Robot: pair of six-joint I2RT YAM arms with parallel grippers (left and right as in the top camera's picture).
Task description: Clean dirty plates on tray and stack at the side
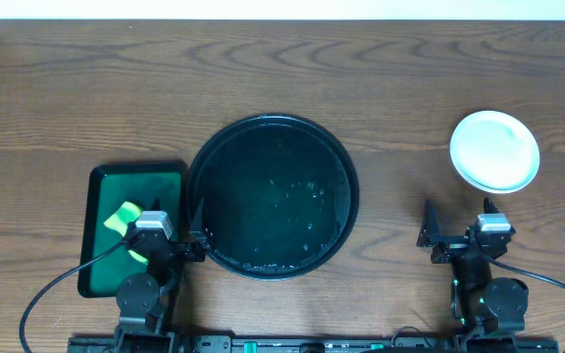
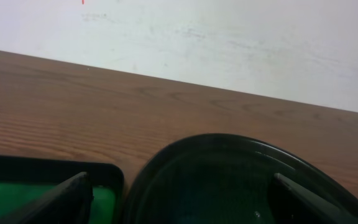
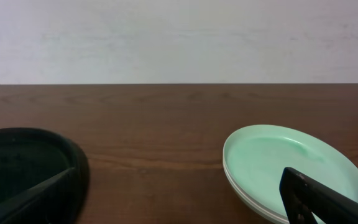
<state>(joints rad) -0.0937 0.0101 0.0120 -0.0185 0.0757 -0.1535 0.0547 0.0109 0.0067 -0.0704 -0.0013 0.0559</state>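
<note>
At the near edge, the left gripper (image 1: 177, 224) and right gripper (image 1: 457, 222) both stand with jaws spread, holding nothing. Behind the left one, a small rectangular green tray with dark rim (image 1: 96, 201) holds one yellow-green sponge (image 1: 123, 217), partly hidden by the wrist. To its right lies one large round glossy black tray (image 1: 273, 196). Far right on the brown wooden table (image 1: 282, 78) is one stack of shallow round plates (image 3: 284, 158), at least two, the top one mint.

plate stack (image 1: 494, 150) right of glossy black tray (image 1: 273, 196)
</note>
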